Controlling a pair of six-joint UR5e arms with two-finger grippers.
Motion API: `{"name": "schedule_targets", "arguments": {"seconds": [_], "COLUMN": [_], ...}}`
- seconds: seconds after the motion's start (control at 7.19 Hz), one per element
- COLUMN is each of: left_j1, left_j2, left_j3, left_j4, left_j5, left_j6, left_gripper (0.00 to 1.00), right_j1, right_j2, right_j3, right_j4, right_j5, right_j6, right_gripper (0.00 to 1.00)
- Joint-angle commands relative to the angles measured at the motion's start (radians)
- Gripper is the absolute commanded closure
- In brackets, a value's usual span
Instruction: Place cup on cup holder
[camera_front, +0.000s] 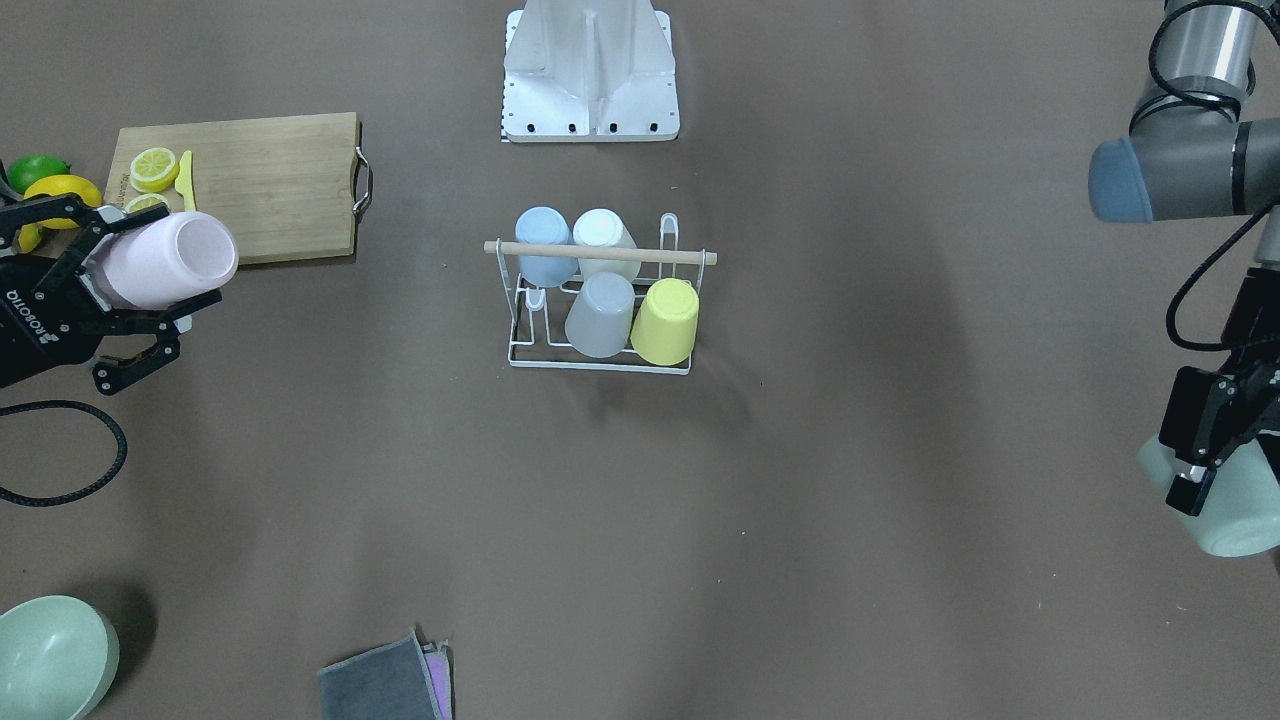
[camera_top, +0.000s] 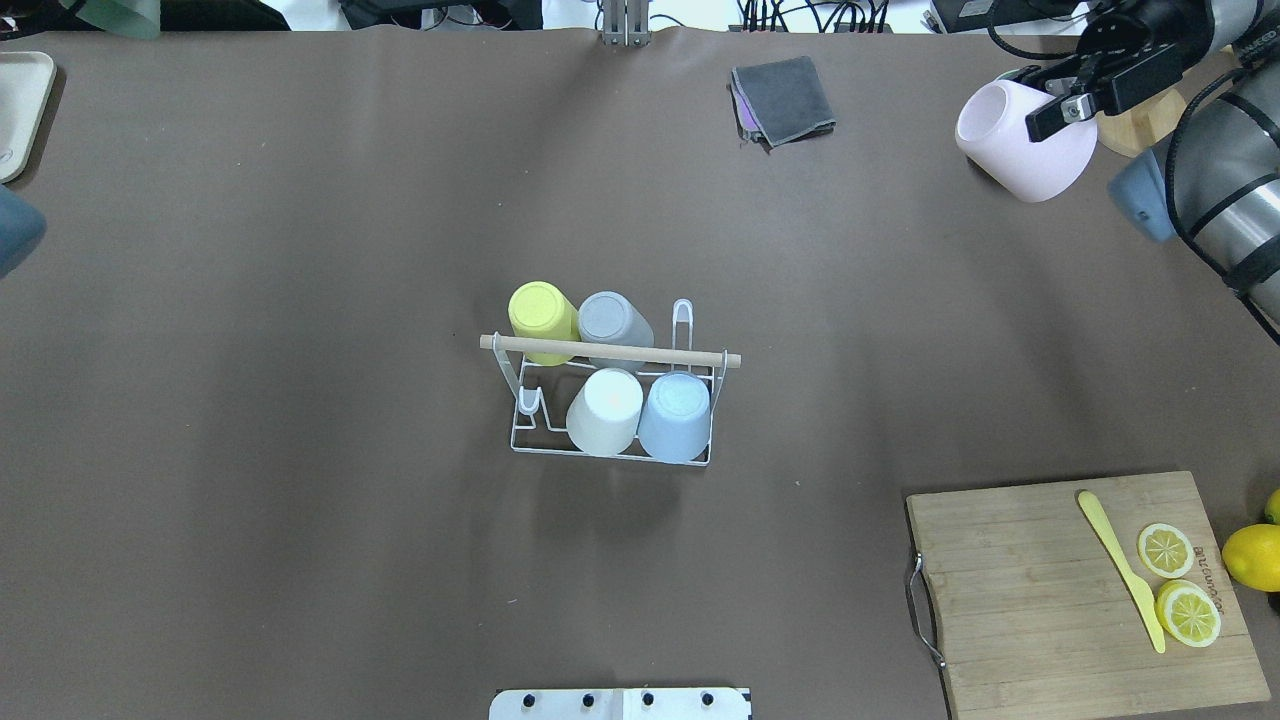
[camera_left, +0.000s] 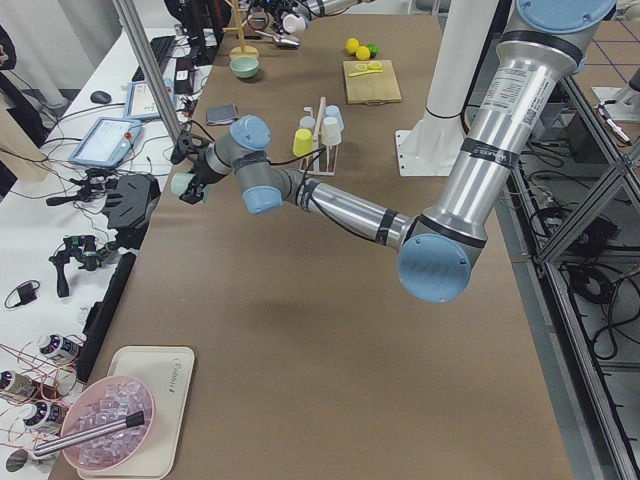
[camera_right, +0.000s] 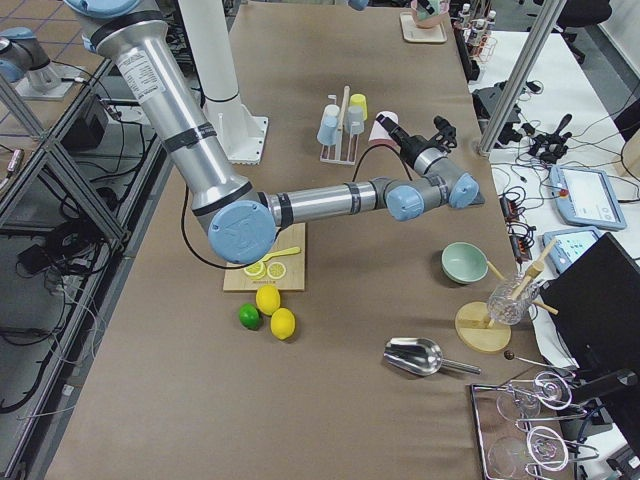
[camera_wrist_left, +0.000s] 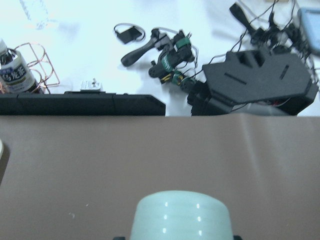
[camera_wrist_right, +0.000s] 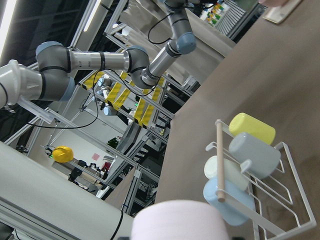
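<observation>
Carrying seemed the step in hand: the right hand (camera_front: 150, 272) gripped a pale pink plastic cup (camera_front: 200, 250), the left hand (camera_front: 1205, 465) a pale green cup (camera_front: 1238, 515), both well apart from the white wire cup holder (camera_front: 640, 256) at the middle of the desk (camera_front: 900, 520). Next, probably, came aligning over a free peg (camera_front: 531, 297).

2 arms spread wide (opposite ends), right gripper (camera_front: 150, 268) clamping pink cup (camera_front: 190, 255), left gripper (camera_front: 1210, 465) clamping mint cup (camera_front: 1238, 520)

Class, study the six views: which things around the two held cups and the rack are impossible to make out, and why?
1. Pale green cup: cut by the front-facing view's right edge, partly behind the left pincer.
2. Cup holder pegs under its four cups: covered by those cups in every view.
3. Right pincer: outside its own wrist view's frame; only the pink cup shows there.
</observation>
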Motion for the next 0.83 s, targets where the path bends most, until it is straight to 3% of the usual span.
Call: {"name": "schedule_targets", "arguments": {"seconds": [0.0,0.42,0.7], "left_j1": [0.073,0.299,0.494], "left_j2": [0.001,-0.011,-0.041], "left_j3": [-0.023,-0.163,-0.198], "left_j4": [-0.218,-0.237,-0.237], "left_j5": [0.135,0.435,0.666], "left_j6": [-0.123,-0.116,-0.079], "left_gripper": [0.80,0.80,0.80], "right_j1": [-0.041,-0.098,-0.118], "right_j2": [0.060,0.079,0.071], "right_j3": [-0.058,-0.087,-0.116], "right_j4": [0.000,0.002,0.002], "right_j5": [0.057,0.155,0.223], "right_j6": [-0.092,-0.316,-0.494], "right_gripper": [0.65,0.65,0.65]}}
